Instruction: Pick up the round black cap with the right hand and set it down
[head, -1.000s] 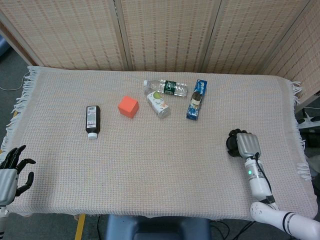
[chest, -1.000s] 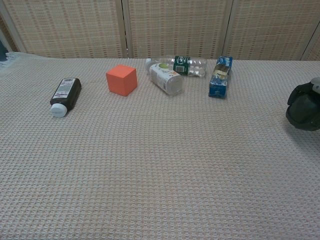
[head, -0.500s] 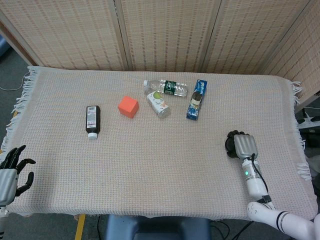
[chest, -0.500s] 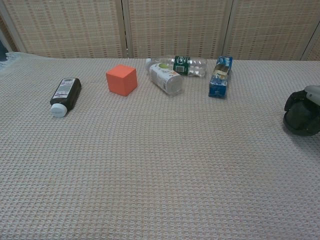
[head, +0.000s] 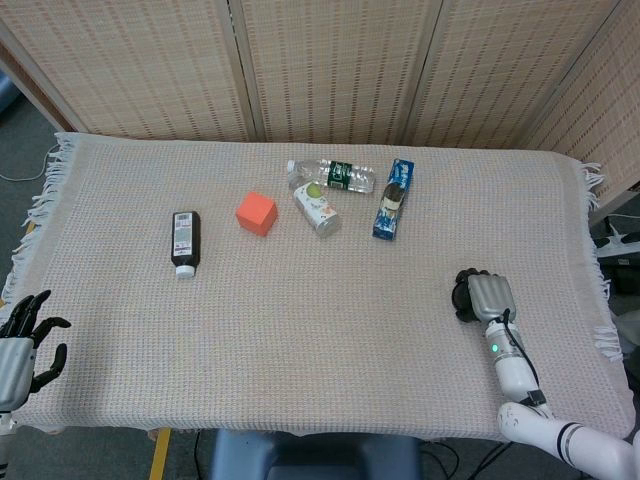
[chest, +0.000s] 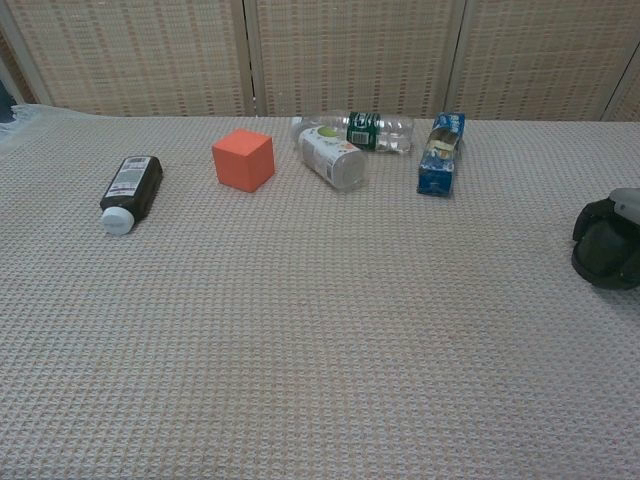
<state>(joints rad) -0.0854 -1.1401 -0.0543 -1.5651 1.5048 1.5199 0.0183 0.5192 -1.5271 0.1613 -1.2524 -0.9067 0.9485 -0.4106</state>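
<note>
The round black cap (head: 463, 296) is at the right side of the table, low over the woven cloth or resting on it; I cannot tell which. My right hand (head: 488, 295) is loosening its grip on it from the right, dark fingers curled around it. In the chest view the cap (chest: 603, 258) shows at the right edge, with only a sliver of the right hand (chest: 628, 203) above it. My left hand (head: 22, 345) hangs off the near left corner of the table, fingers apart and holding nothing.
Across the far middle of the cloth lie a dark bottle with a white cap (head: 186, 241), an orange cube (head: 257, 213), a small label-wrapped bottle (head: 316, 210), a clear water bottle (head: 333, 175) and a blue carton (head: 394, 198). A fringed cloth edge (head: 605, 300) runs down the right.
The right hand with the cap has drifted a little toward the near edge and sunk lower. The left hand has not moved.
</note>
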